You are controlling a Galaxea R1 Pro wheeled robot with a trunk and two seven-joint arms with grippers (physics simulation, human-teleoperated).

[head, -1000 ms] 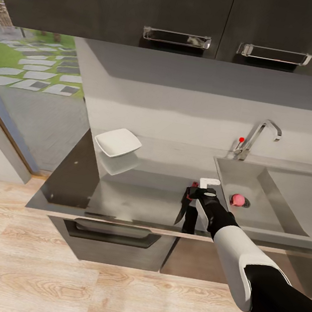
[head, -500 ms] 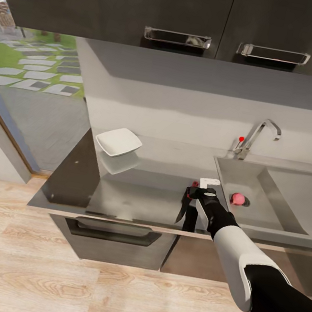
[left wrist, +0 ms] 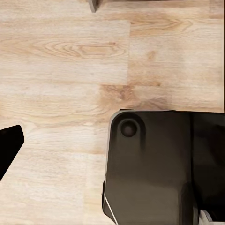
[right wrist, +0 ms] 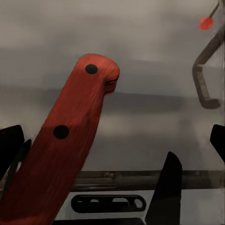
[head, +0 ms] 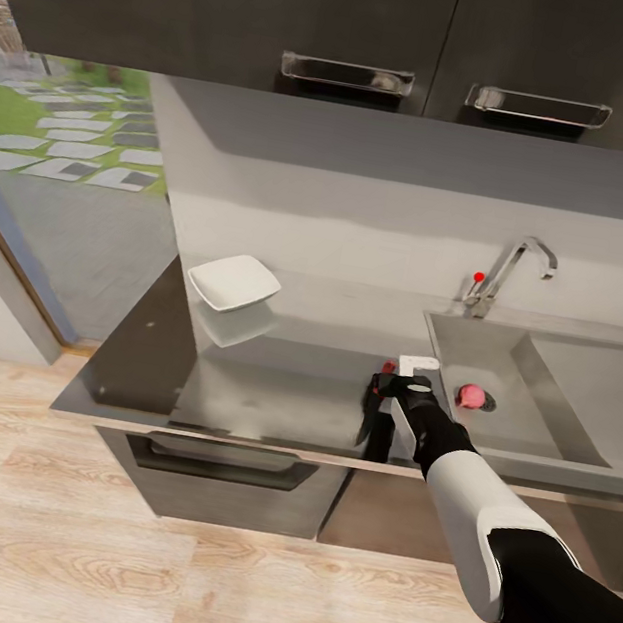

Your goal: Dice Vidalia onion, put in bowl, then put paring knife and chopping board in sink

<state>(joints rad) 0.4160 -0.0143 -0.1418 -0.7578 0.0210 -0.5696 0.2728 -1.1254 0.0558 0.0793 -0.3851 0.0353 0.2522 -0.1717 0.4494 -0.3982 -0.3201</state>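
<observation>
My right gripper [head: 381,382] hovers over the countertop [head: 269,386] just left of the sink [head: 532,445], open around the paring knife [head: 368,412]. The knife's reddish handle [right wrist: 70,140] lies nearer the left finger and its dark blade points toward the counter's front edge. The pinkish Vidalia onion [head: 471,396] rests by the drain inside the sink. The white bowl [head: 234,283] sits at the counter's back left. A dark strip [head: 378,442] under my wrist and an oval slot [right wrist: 108,202] may belong to the chopping board; I cannot tell. My left gripper [left wrist: 112,150] hangs open above the floor.
The chrome faucet [head: 510,274] with its red knob [head: 478,277] stands behind the sink. Upper cabinets with bar handles [head: 346,74] hang over the counter. A drawer handle [head: 225,454] sits below the front edge. Wooden floor [left wrist: 61,56] lies under my dark base [left wrist: 150,164].
The whole head view has drifted slightly left, so the camera moved. My right arm and the knife keep the same pose over the counter.
</observation>
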